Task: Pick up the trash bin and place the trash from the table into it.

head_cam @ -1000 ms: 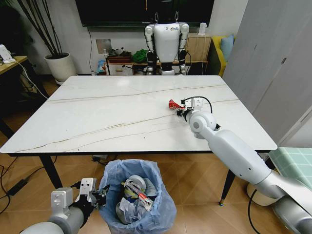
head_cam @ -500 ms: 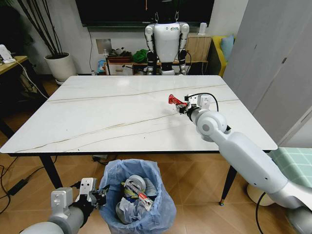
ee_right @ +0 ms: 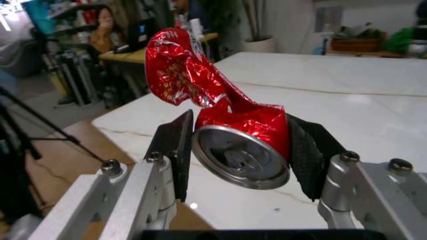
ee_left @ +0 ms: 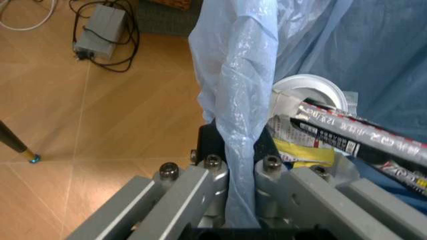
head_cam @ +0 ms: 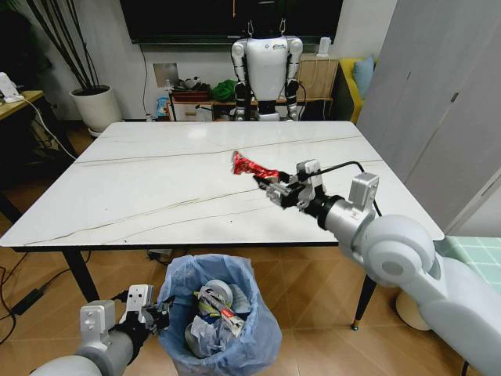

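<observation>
Since before, our right tool (head_cam: 275,189) carried the crushed red can (head_cam: 252,168), clamped, toward frame centre above the table (head_cam: 156,180); our left tool (ee_left: 230,187) pinches the trash bin (head_cam: 227,345) liner, lower left.

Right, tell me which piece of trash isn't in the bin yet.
The crushed red can: the right gripper holds it above the table, while the other litter lies inside the blue-lined trash bin.

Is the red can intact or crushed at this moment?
Crushed. The red can is crumpled and torn, one end flaring up, squeezed between the right claw's pads above the table.
</observation>
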`<state>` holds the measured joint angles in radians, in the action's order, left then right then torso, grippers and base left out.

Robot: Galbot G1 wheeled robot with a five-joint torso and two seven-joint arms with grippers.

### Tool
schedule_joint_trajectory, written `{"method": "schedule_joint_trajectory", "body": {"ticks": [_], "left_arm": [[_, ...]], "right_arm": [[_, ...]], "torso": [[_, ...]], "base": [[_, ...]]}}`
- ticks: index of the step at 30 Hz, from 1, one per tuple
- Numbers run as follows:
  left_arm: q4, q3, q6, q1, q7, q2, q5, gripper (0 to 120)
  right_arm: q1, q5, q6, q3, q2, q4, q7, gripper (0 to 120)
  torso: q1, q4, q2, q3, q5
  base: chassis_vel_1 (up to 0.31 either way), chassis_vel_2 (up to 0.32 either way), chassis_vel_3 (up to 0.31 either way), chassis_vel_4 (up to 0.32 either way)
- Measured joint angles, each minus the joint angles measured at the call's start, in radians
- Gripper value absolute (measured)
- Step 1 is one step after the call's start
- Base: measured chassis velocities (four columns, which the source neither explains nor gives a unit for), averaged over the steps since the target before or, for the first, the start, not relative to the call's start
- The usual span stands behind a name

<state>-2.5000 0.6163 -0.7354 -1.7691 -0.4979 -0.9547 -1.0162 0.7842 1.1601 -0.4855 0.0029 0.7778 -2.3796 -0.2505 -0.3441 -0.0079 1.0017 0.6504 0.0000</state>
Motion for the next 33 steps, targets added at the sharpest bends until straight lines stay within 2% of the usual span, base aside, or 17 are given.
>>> {"method": "schedule_joint_trajectory", "body": {"ticks": [3, 7, 15, 24, 26, 27, 29, 30, 33], "left_arm": [[0.0, 0.001, 0.0, 0.001, -0.005, 0.005, -0.002, 0], [0.0, -0.001, 0.0, 0.001, -0.012, 0.014, -0.01, 0], [0.0, -0.025, 0.0, 0.007, -0.015, 0.015, -0.01, 0], [0.0, -0.034, 0.0, 0.029, -0.015, 0.037, -0.024, 0], [0.0, -0.038, 0.0, 0.029, -0.015, 0.037, -0.024, 0], [0.0, -0.038, 0.0, 0.029, -0.015, 0.037, -0.024, 0], [0.0, -0.04, 0.0, 0.031, -0.015, 0.034, -0.024, 0], [0.0, -0.04, 0.0, 0.031, -0.015, 0.034, -0.024, 0], [0.0, -0.04, 0.0, 0.032, -0.015, 0.033, -0.024, 0]], "right_arm": [[0.042, -0.028, 0.0, -0.021, -0.023, -0.049, 0.037, 42], [0.151, -0.149, -0.002, -0.044, -0.098, -0.121, 0.136, 41], [0.114, -0.25, -0.004, -0.192, -0.112, -0.101, 0.139, 41], [0.082, -0.345, 0.009, -0.309, -0.133, -0.079, 0.126, 41], [0.079, -0.352, 0.009, -0.336, -0.13, -0.078, 0.112, 50], [0.079, -0.352, 0.009, -0.336, -0.13, -0.078, 0.112, 50], [0.077, -0.352, 0.007, -0.345, -0.126, -0.075, 0.105, 62], [0.077, -0.352, 0.007, -0.345, -0.126, -0.075, 0.105, 62], [0.077, -0.352, 0.007, -0.34, -0.122, -0.061, 0.1, 77]], "torso": [[0.0, 0.0, 0.0, 0.0, 0.0], [0.0, -0.0005, 0.0, 0.0, 0.0], [0.0, -0.0001, 0.0, 0.0, 0.0], [0.0, -0.0003, 0.0, 0.0, 0.0], [0.0, -0.0002, 0.0, 0.0, 0.0], [0.0, -0.0002, 0.0, 0.0, 0.0], [0.0, -0.0002, 0.0, 0.0, 0.0], [0.0, -0.0002, 0.0, 0.0, 0.0], [0.0, -0.0002, 0.0, 0.0, 0.0]], "base": [[0.0, 0.0, 0.0, 0.0], [0.0, 0.0, 0.0, 0.0], [0.0, 0.0, 0.0, 0.0], [0.0, 0.0, 0.0, 0.0], [0.0, 0.0, 0.0, 0.0], [0.0, 0.0, 0.0, 0.0], [0.0, 0.0, 0.0, 0.0], [0.0, 0.0, 0.0, 0.0], [0.0, 0.0, 0.0, 0.0]]}}
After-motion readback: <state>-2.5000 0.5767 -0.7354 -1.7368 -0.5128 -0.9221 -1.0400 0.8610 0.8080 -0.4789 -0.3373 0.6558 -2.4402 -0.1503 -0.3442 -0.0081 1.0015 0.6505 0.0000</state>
